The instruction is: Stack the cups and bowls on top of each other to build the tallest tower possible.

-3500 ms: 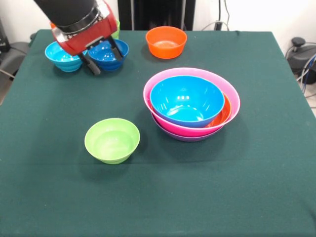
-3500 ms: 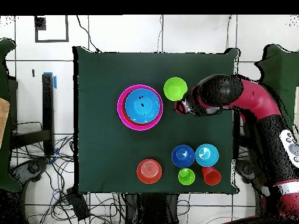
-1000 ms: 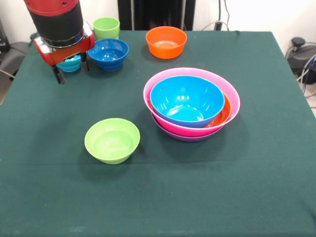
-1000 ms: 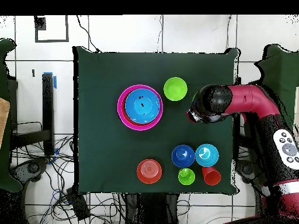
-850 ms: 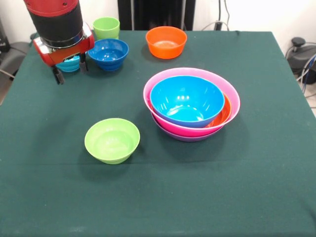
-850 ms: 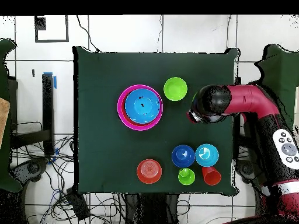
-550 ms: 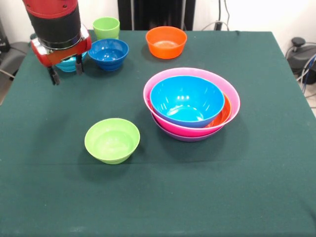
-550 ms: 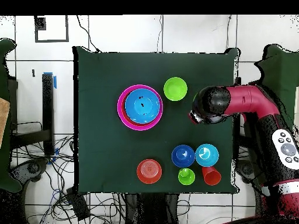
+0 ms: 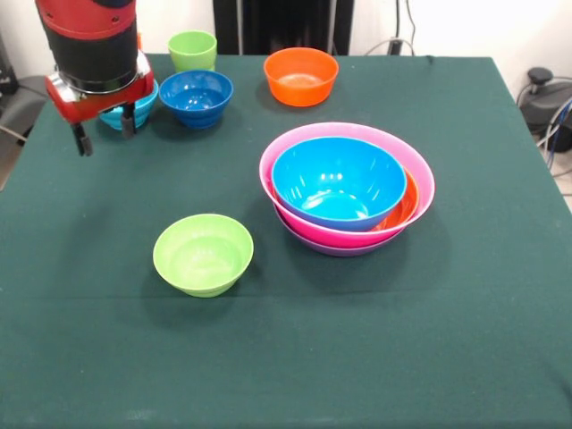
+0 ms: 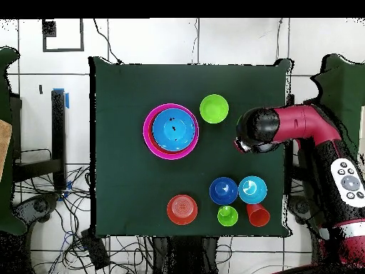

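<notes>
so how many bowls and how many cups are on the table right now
bowls: 8 (nested: purple, pink, wide orange, big blue; single: lime-green bowl, dark-blue, light-blue, small orange)
cups: 2 (orange cup, lime-green cup)
total: 10

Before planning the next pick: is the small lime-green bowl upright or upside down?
Upright: the lime-green bowl shows its open hollow facing up and stands alone.
</notes>
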